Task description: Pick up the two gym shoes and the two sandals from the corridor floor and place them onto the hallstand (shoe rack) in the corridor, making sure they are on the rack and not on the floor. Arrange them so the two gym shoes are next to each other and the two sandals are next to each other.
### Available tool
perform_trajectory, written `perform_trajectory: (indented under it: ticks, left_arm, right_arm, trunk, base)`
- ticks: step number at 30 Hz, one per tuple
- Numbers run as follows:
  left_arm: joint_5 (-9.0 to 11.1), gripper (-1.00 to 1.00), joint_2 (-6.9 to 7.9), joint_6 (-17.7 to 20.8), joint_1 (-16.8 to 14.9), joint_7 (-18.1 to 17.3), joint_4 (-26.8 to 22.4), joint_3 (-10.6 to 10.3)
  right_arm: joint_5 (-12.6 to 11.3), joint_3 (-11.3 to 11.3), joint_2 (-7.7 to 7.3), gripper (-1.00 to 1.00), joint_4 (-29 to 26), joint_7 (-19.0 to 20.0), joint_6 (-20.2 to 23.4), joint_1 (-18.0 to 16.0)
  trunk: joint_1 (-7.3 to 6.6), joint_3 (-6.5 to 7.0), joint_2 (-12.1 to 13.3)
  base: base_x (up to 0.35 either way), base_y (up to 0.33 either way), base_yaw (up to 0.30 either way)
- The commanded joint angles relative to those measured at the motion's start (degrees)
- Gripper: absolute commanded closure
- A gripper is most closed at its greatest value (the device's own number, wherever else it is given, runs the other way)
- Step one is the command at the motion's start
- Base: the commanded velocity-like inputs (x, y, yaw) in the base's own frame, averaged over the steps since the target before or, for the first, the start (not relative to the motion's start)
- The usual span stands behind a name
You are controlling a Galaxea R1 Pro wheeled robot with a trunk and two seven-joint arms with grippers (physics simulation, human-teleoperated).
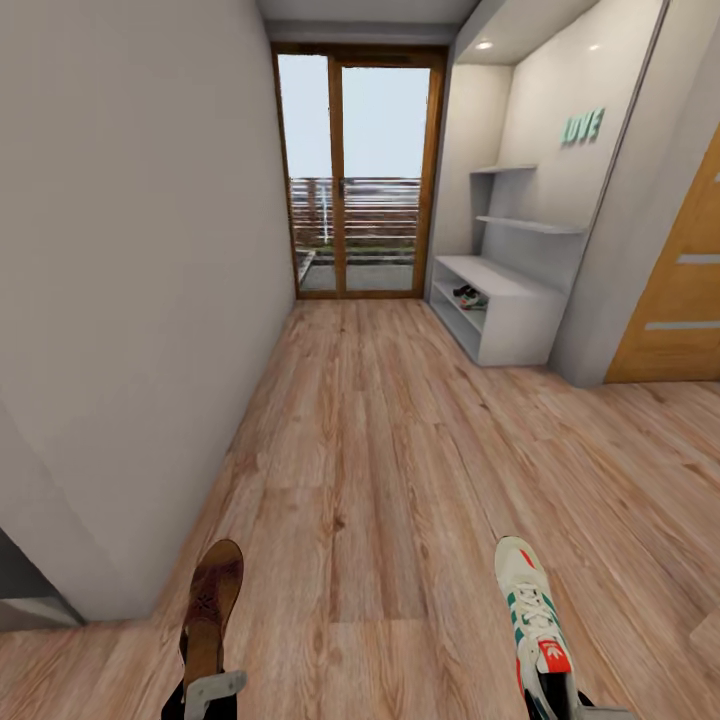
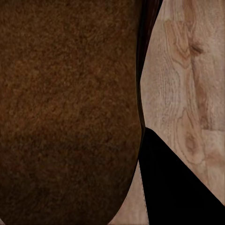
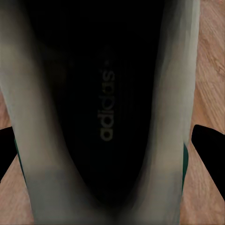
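Note:
A brown sandal (image 1: 212,600) sticks forward from my left gripper (image 1: 208,692), which is shut on its heel end at the bottom left of the head view. The left wrist view has the sandal's brown leather (image 2: 65,112) close up beside one dark finger (image 2: 173,183). My right gripper (image 1: 553,700) is shut on a white gym shoe (image 1: 530,605) with green stripes and red accents. That shoe's dark insole (image 3: 108,103) sits between black fingertips (image 3: 211,150). The white hallstand (image 1: 500,280) stands far ahead on the right, with a shoe (image 1: 469,296) on its open shelf. The corridor floor (image 1: 380,450) stretches between.
A grey wall (image 1: 130,300) runs along the left. A wood-framed glass balcony door (image 1: 360,170) closes the corridor's far end. Wall shelves (image 1: 530,225) hang above the hallstand, and an orange wooden door (image 1: 680,290) stands at the right.

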Motion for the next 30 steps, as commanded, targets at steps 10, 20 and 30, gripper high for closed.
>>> perform_trajectory:
  ticks: [10, 20, 30]
  left_arm:
    - [-0.3, 1.00, -0.04, -0.1, 0.0, 0.1, 0.0, 0.1]
    - [-0.3, 1.00, -0.09, -0.2, 0.0, 0.1, 0.6, 0.1]
    - [-0.3, 1.00, -0.13, -0.2, 0.0, 0.1, 1.0, 0.1]
  right_arm:
    - [0.3, -0.3, 0.04, 1.00, 0.1, 0.3, -0.2, 0.0]
    - [0.3, -0.3, 0.04, 1.00, 0.1, 0.3, -0.2, 0.0]
    - [0.3, -0.3, 0.04, 1.00, 0.1, 0.3, -0.2, 0.0]
  trunk:
    - [0.02, -0.05, 0.0]
    - [0.02, -0.05, 0.0]
    - [0.02, -0.05, 0.0]
  base:
    - [0.340, 0.000, 0.000]
    - [0.340, 0.000, 0.000]
    - [0.340, 0.000, 0.000]
